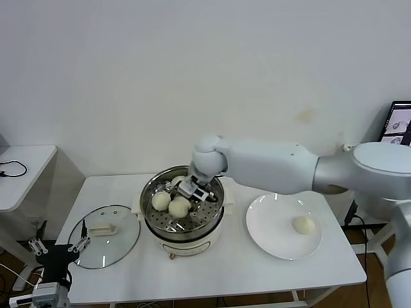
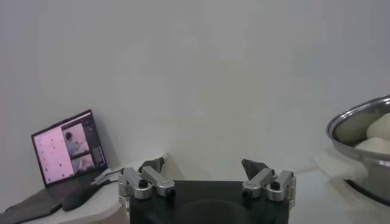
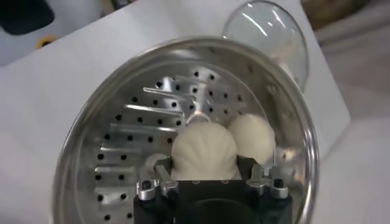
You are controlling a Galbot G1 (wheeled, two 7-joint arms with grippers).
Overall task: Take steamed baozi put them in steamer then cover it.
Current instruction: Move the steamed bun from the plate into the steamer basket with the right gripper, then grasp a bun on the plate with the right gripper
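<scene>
The steel steamer [image 1: 212, 215] sits on its cream cooker base at the table's middle. My right gripper [image 1: 191, 194] reaches down into it and is shut on a cream-white baozi [image 1: 180, 206], its fingers on both sides of the bun [image 3: 204, 152] just above the perforated floor. A second baozi [image 1: 160, 201] lies beside it [image 3: 253, 137]. A third shows partly behind the gripper [image 1: 178, 182]. One more baozi [image 1: 303, 224] lies on the white plate [image 1: 270, 215] to the right. My left gripper [image 1: 80, 244] is parked open and empty at the lower left [image 2: 206, 165].
The glass lid [image 1: 119, 237] with a cream handle lies flat on the table left of the steamer, by my left gripper. The steamer rim [image 2: 359, 122] shows in the left wrist view. A side table [image 1: 19, 167] stands far left, a laptop [image 2: 67, 146] off to the side.
</scene>
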